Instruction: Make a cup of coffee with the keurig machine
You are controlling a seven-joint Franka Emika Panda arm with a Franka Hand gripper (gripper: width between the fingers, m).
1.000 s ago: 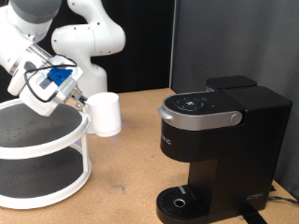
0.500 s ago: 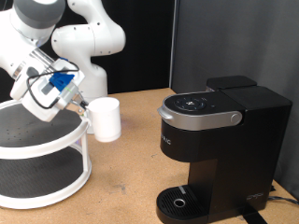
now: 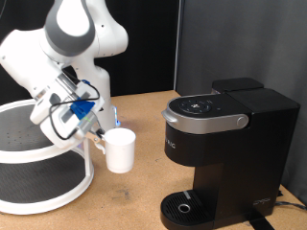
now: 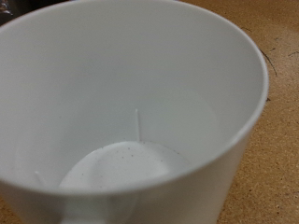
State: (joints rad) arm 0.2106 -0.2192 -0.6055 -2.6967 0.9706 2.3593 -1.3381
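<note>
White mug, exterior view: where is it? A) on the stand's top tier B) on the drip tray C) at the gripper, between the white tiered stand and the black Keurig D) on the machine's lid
C: the small white mug sits at the gripper, between the white tiered stand and the boxy black Keurig.

So the open stretch is the bare wooden tabletop [image 3: 134, 196] between the white two-tier round shelf [image 3: 43, 172] on the exterior view's left and the keurig machine [image 3: 225, 158] on the right. The cup [image 3: 120, 149], carried at the gripper [image 3: 96, 140], hangs right in that gap, closer to the shelf rim than to the machine. The machine's drip tray [image 3: 184, 208] sits low under the overhanging brew head [image 3: 204, 113], so that slot is tight. In the wrist view the cup [image 4: 131, 112] fills nearly everything, just a strip of table [image 4: 276, 112] beside it.
</note>
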